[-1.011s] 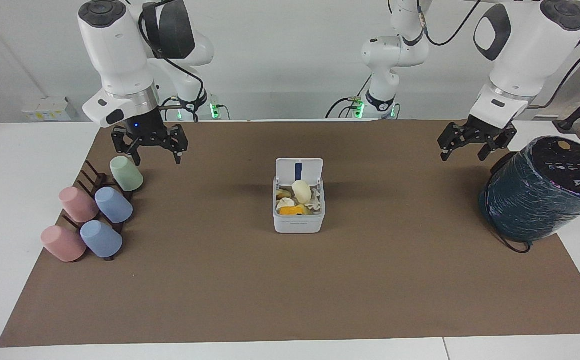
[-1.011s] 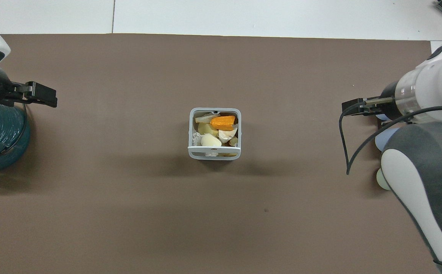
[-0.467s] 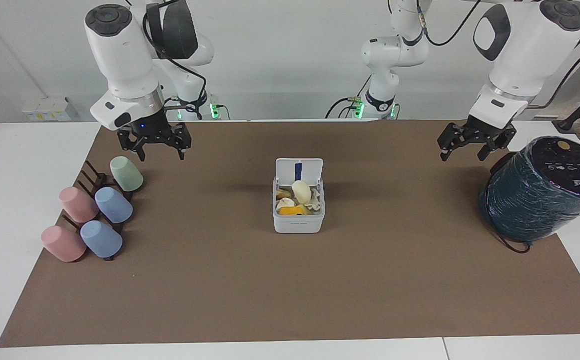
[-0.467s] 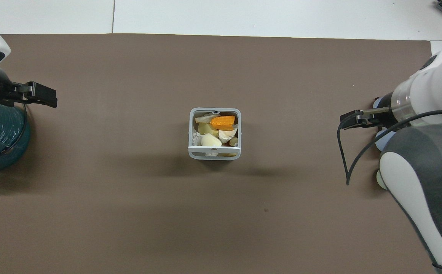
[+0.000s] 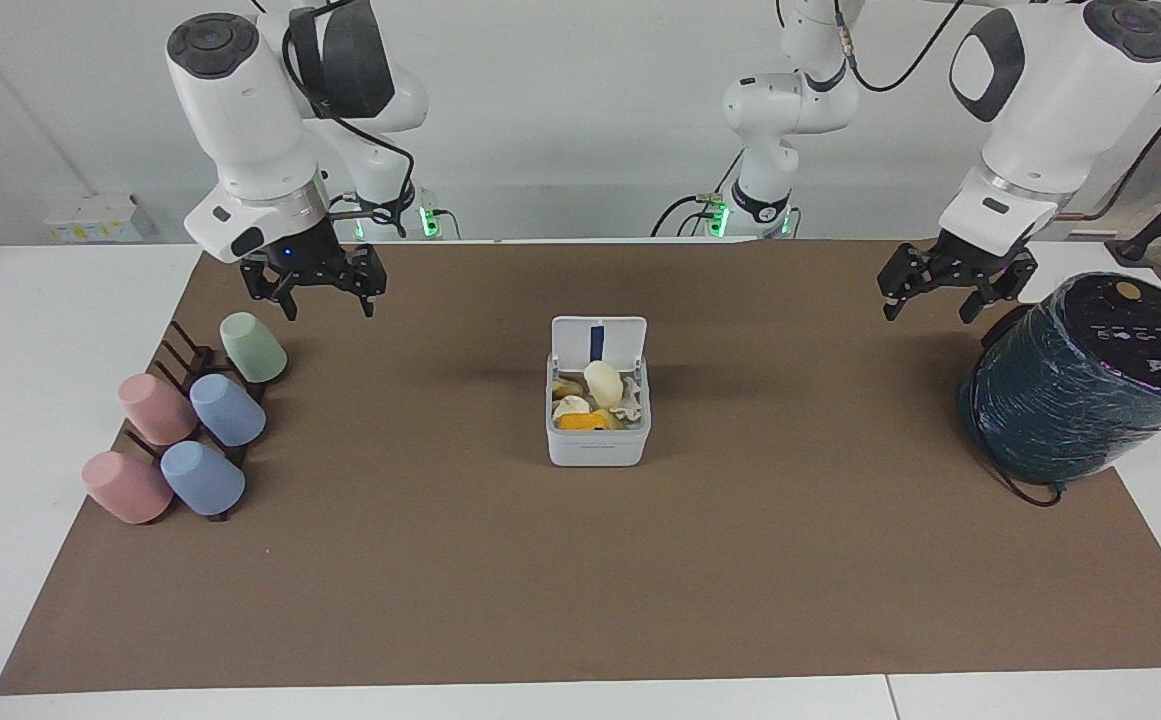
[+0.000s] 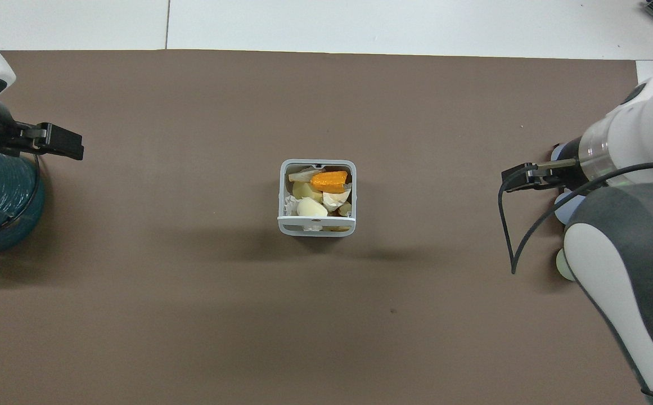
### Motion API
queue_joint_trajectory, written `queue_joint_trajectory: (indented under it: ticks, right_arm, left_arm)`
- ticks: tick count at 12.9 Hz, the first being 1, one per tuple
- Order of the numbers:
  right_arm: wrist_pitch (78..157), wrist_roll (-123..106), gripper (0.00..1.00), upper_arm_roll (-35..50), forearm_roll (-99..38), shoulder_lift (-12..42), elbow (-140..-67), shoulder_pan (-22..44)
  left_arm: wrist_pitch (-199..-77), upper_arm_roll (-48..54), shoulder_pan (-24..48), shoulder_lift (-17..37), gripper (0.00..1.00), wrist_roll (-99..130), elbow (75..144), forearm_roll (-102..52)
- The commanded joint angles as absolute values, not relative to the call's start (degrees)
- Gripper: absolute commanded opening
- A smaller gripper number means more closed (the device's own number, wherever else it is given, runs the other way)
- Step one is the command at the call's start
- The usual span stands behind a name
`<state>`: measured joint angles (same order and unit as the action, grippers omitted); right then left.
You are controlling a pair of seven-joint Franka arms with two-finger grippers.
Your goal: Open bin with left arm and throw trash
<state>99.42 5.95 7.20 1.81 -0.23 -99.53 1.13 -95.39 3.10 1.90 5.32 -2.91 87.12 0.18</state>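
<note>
The bin (image 5: 597,447) is a small white square box at the middle of the brown mat, its hinged lid (image 5: 598,344) standing open on the side nearer the robots. The trash lies inside it: a cream-white lump (image 5: 603,383), another cream lump (image 5: 570,406) and an orange piece (image 5: 580,422). In the overhead view the bin (image 6: 282,191) shows the orange piece (image 6: 329,180) and a cream lump (image 6: 310,208). My left gripper (image 5: 926,312) hangs open and empty in the air beside the teal cylinder. My right gripper (image 5: 329,312) hangs open and empty over the mat by the green cup.
A big dark teal cylinder (image 5: 1090,380) leans at the left arm's end of the table. A dark rack with several pastel cups, among them a green one (image 5: 253,347) and a pink one (image 5: 126,487), stands at the right arm's end. A brown mat (image 5: 580,580) covers the table.
My right gripper has shifted a little. The left arm, the bin and the trash have hardly moved.
</note>
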Motion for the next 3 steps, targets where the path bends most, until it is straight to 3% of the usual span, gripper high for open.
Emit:
queue_joint_trajectory:
  ticks: [1, 3]
  right_arm:
    - [99.3, 5.0, 1.0, 7.6, 0.5, -2.1, -101.5, 0.4]
    - [99.3, 4.9, 1.0, 7.6, 0.5, -2.1, -101.4, 0.4]
  left_arm:
    - [-96.6, 3.2, 1.7, 3.5, 1.0, -3.9, 89.4, 1.4]
    - [-96.6, 3.2, 1.7, 3.5, 1.0, -3.9, 89.4, 1.4]
